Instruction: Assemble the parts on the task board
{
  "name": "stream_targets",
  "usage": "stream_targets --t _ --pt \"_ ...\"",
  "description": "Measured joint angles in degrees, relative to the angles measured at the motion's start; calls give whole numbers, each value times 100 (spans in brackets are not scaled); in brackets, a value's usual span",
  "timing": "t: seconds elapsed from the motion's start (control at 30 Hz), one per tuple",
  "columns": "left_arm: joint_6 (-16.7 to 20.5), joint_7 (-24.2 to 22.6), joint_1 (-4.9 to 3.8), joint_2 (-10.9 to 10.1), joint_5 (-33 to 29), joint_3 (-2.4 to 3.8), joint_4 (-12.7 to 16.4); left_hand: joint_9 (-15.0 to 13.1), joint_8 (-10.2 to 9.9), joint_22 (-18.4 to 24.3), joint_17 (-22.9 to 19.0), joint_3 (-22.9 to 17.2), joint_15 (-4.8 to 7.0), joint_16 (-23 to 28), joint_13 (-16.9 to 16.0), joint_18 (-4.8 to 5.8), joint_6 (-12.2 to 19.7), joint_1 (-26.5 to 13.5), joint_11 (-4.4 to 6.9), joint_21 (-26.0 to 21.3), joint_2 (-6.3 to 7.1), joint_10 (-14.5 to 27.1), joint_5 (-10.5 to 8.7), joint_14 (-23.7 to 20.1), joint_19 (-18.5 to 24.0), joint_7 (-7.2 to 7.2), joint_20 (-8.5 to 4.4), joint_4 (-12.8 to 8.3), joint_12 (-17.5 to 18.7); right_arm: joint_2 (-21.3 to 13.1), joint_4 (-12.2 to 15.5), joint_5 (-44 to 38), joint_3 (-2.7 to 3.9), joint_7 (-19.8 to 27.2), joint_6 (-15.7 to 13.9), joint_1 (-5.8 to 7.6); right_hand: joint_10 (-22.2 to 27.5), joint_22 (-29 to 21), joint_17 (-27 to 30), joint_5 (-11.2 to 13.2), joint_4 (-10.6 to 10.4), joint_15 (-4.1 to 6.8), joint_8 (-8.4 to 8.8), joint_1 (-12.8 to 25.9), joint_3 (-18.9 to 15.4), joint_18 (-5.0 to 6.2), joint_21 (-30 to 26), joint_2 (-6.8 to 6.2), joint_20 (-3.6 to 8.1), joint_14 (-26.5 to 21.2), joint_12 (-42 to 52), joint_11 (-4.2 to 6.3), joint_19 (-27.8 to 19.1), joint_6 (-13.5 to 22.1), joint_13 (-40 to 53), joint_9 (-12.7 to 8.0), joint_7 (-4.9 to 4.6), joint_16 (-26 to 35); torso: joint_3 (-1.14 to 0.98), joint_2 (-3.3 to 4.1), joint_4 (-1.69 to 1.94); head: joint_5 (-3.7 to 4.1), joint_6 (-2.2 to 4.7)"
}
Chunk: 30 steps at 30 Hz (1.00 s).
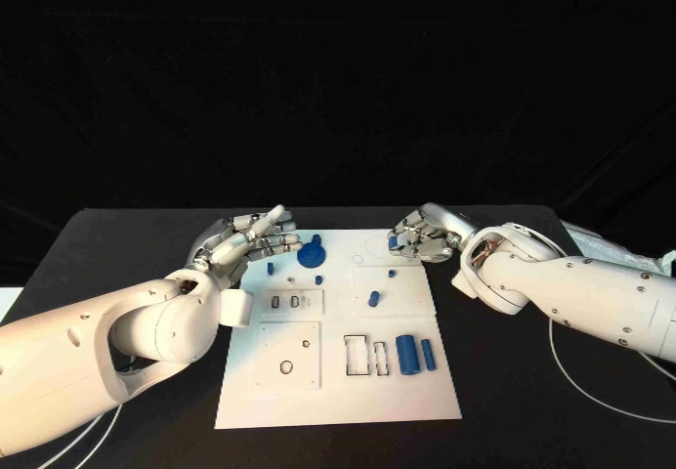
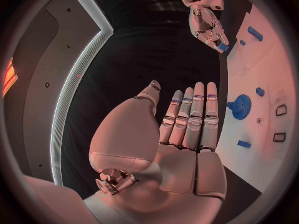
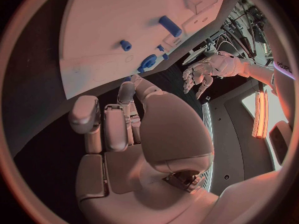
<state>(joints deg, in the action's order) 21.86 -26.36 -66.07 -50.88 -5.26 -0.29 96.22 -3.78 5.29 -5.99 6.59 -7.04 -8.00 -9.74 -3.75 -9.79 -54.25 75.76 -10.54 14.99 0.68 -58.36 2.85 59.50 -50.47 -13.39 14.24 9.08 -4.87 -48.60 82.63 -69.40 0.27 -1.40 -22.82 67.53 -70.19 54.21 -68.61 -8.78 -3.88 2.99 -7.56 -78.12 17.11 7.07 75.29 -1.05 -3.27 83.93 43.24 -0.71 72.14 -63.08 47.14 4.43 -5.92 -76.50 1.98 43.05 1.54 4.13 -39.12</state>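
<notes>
The white task board (image 1: pixel 338 391) lies in the middle of the table. On it are a blue gear (image 1: pixel 312 256), a small peg (image 1: pixel 373 298), and a cylinder (image 1: pixel 405 354) beside a slim bar (image 1: pixel 427 354). My left hand (image 1: pixel 254 239) hovers at the board's far left corner, next to the gear, fingers straight and apart, holding nothing. My right hand (image 1: pixel 423 234) is curled over the far right corner. In the left wrist view, my right hand (image 2: pixel 209 30) pinches a small blue part (image 2: pixel 222 46) at its fingertips. The gear (image 2: pixel 241 106) is just past my left fingers (image 2: pixel 198 114).
Empty cut-out slots (image 1: pixel 369 357) sit left of the cylinder, and a raised white block (image 1: pixel 289 352) with holes lies on the board's left half. A white cable (image 1: pixel 592 391) runs across the black table at the right. The right wrist view shows the cylinder (image 3: pixel 169 26) and the peg (image 3: pixel 126 45).
</notes>
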Motion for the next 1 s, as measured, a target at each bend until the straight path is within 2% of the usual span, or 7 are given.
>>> stream_targets --t 0.27,0.5,0.7,1.0 --pt "-8 0 0 12 0 -1 -71 0 0 0 0 0 0 0 0 0 0 0 0 0 0 0 0 0 0 0 0 0 24 298 318 -342 -11 -514 15 10 -100 62 -43 -25 18 0 1 25 32 0 -3 22 0 0 216 -11 0 0 217 -3 0 0 0 -32 26 -66 -14" --pt "-11 2 5 32 0 -4 -145 0 0 -1 0 0 0 22 0 0 0 0 0 0 0 0 0 0 0 0 0 0 24 658 496 -870 -82 -916 102 6 -238 92 -85 -55 34 0 1 116 65 0 36 -23 20 0 425 11 20 0 415 -3 0 0 1 -53 41 -129 -53" --pt "-13 4 7 37 0 -5 -165 0 0 11 -1 -9 0 22 0 0 -21 23 0 0 -23 0 0 0 -21 21 21 -41 24 955 507 -1253 -134 -1177 189 -22 -257 92 -85 -78 26 -1 1 167 85 0 35 -62 20 0 438 -7 21 0 419 -3 0 0 6 -55 44 -199 -62" --pt "-11 5 7 53 0 -5 -198 0 -22 12 -1 -9 0 45 0 0 -21 30 0 0 -30 0 0 0 -21 21 21 -41 24 1277 410 -1662 -189 -1409 268 -107 -263 72 -51 -89 26 -1 1 274 85 0 35 -91 20 0 438 -13 20 0 421 -3 0 0 10 -54 49 -238 -58"
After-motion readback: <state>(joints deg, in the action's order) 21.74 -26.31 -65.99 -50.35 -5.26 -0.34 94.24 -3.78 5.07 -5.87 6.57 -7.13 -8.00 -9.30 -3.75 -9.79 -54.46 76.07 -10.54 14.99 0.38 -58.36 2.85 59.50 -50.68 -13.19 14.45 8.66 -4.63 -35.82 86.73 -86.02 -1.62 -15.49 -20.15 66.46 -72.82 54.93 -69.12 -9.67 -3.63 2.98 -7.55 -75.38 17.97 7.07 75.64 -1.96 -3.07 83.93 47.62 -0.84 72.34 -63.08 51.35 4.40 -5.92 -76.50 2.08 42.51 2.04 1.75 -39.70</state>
